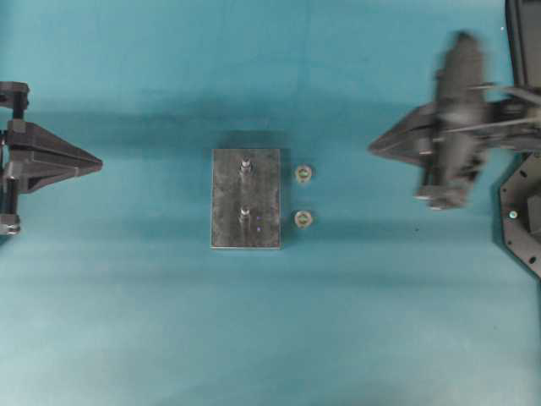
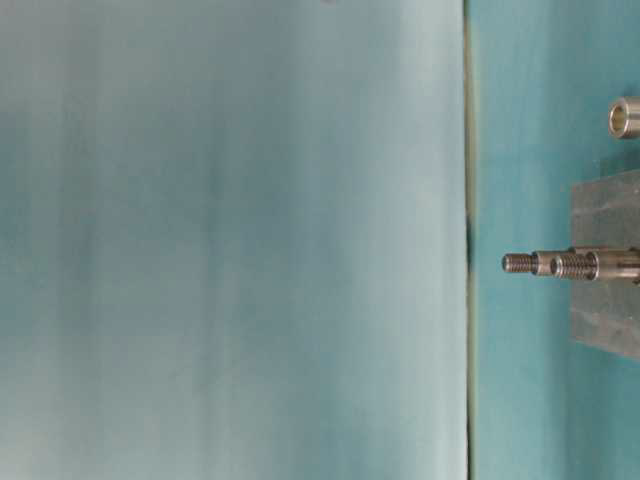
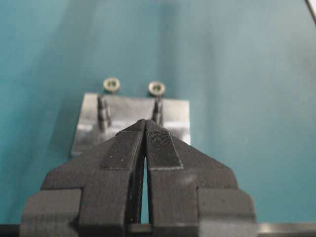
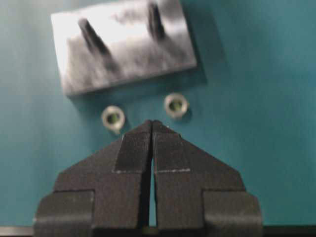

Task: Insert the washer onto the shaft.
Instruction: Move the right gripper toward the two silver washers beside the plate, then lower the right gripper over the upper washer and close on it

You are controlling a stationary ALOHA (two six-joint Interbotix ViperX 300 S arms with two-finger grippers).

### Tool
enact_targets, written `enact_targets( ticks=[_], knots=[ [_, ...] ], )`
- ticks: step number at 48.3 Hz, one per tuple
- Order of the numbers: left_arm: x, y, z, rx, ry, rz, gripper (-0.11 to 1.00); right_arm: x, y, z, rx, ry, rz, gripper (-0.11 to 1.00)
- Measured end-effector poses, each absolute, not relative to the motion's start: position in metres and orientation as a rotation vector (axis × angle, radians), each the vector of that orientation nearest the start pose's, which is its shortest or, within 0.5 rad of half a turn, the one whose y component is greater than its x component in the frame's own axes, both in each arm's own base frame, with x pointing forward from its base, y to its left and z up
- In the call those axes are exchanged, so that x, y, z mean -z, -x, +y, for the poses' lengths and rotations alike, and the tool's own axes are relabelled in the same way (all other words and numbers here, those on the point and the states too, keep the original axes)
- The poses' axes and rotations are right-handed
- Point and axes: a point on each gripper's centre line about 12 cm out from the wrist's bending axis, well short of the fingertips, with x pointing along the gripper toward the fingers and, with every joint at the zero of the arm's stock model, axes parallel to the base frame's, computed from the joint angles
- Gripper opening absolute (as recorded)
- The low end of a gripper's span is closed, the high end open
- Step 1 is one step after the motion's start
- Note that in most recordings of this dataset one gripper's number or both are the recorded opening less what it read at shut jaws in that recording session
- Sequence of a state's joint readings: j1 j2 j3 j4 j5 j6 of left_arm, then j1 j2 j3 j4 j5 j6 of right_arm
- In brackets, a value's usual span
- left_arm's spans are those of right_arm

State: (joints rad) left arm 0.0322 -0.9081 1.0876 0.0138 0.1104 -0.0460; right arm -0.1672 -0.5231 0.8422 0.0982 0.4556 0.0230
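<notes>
So there's a grey rectangular metal block (image 1: 245, 199) sitting mid-table on the teal surface (image 1: 270, 338), with two short threaded steel shafts (image 1: 245, 166) standing upright out of it. Two small silver ring washers (image 1: 303, 174) lie flat on the table just beside the block, on the right arm's side, both loose and apart from each other. The black left gripper (image 1: 100, 162) has its jaws pressed together on nothing, well off to the left. The right gripper (image 1: 372, 149) (bit blurry overhead) is closed up too, empty, tips pointing at the washers.
</notes>
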Motion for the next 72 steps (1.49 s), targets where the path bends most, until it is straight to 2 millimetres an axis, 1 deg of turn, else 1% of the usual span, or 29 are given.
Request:
enact_targets(
  ticks=[8, 17, 19, 21, 24, 33, 34, 35, 40, 44, 52, 60, 66, 72],
  knots=[
    [-0.271, -0.209, 0.007, -0.039, 0.038, 0.297, 0.0, -0.215, -0.293, -0.052, 0.186, -0.196, 0.888, 0.01],
    [-0.27, -0.209, 0.007, -0.039, 0.037, 0.305, 0.0, -0.193, -0.319, -0.06, 0.18, -0.173, 0.984, 0.02],
    [-0.27, -0.209, 0.007, -0.04, 0.037, 0.308, 0.0, -0.189, -0.325, -0.061, 0.171, -0.163, 1.005, 0.04],
    [-0.269, -0.208, 0.007, -0.039, 0.038, 0.311, 0.0, -0.184, -0.331, -0.062, 0.16, -0.146, 1.029, 0.11],
    [-0.269, -0.208, 0.007, -0.039, 0.037, 0.312, 0.0, -0.177, -0.338, -0.064, 0.146, -0.13, 1.063, 0.24],
    [-0.267, -0.207, 0.007, -0.04, 0.039, 0.332, 0.0, -0.155, -0.355, -0.066, 0.119, -0.112, 1.162, 0.79],
    [-0.268, -0.207, 0.007, -0.041, 0.037, 0.331, 0.0, -0.152, -0.357, -0.066, 0.115, -0.11, 1.173, 0.83],
    [-0.267, -0.207, 0.007, -0.04, 0.039, 0.334, 0.0, -0.149, -0.358, -0.066, 0.114, -0.11, 1.18, 0.85],
    [-0.267, -0.206, 0.007, -0.04, 0.039, 0.335, 0.0, -0.136, -0.364, -0.063, 0.096, -0.098, 1.218, 0.77],
    [-0.267, -0.207, 0.007, -0.04, 0.037, 0.334, 0.0, -0.128, -0.367, -0.062, 0.09, -0.096, 1.236, 0.75],
    [-0.267, -0.206, 0.007, -0.041, 0.039, 0.334, 0.0, -0.118, -0.373, -0.063, 0.089, -0.097, 1.25, 0.74],
    [-0.266, -0.206, 0.007, -0.041, 0.037, 0.338, 0.0, -0.113, -0.377, -0.064, 0.088, -0.096, 1.253, 0.73],
    [-0.266, -0.206, 0.007, -0.041, 0.037, 0.337, 0.0, -0.106, -0.378, -0.064, 0.087, -0.098, 1.27, 0.72],
    [-0.266, -0.206, 0.007, -0.041, 0.037, 0.337, 0.0, -0.103, -0.378, -0.064, 0.088, -0.1, 1.278, 0.71]
  ],
)
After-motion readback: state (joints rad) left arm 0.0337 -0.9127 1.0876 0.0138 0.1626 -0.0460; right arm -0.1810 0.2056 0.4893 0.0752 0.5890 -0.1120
